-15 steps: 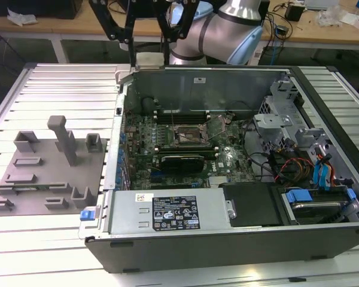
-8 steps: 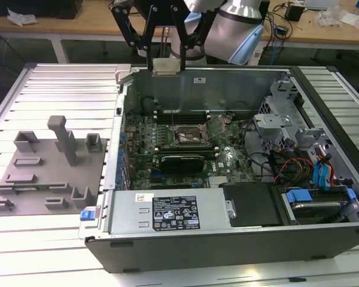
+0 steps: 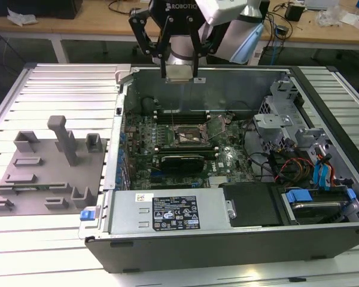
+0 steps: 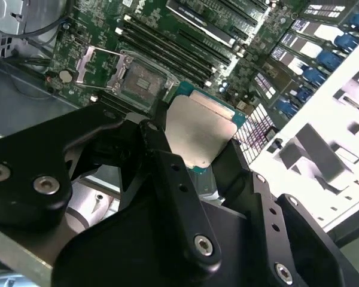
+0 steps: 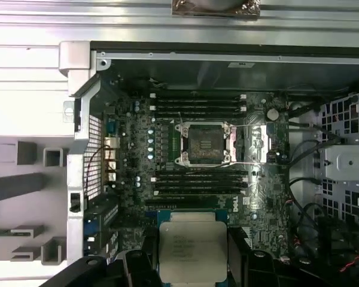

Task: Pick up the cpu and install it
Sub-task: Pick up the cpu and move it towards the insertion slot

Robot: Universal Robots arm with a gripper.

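My gripper [image 3: 179,72] hangs above the far wall of the open computer case, shut on the cpu [image 3: 179,73], a thin square chip with a silver metal top. In the second wrist view the cpu [image 4: 198,131] sits clamped between the black fingers [image 4: 167,173]. The first wrist view shows the cpu [image 5: 192,249] held flat over the motherboard. The dark socket [image 5: 204,144] lies open in the board's middle with its metal latch frame [image 5: 254,143] swung aside; it is also seen as the socket [image 3: 189,135] and the socket [image 4: 142,81].
The open case [image 3: 227,239] holds memory slots [image 5: 197,104], cables and drive bays [image 3: 323,173] at the exterior view's right. A grey fixture plate [image 3: 42,173] with upright blocks lies on the slatted table at the exterior view's left.
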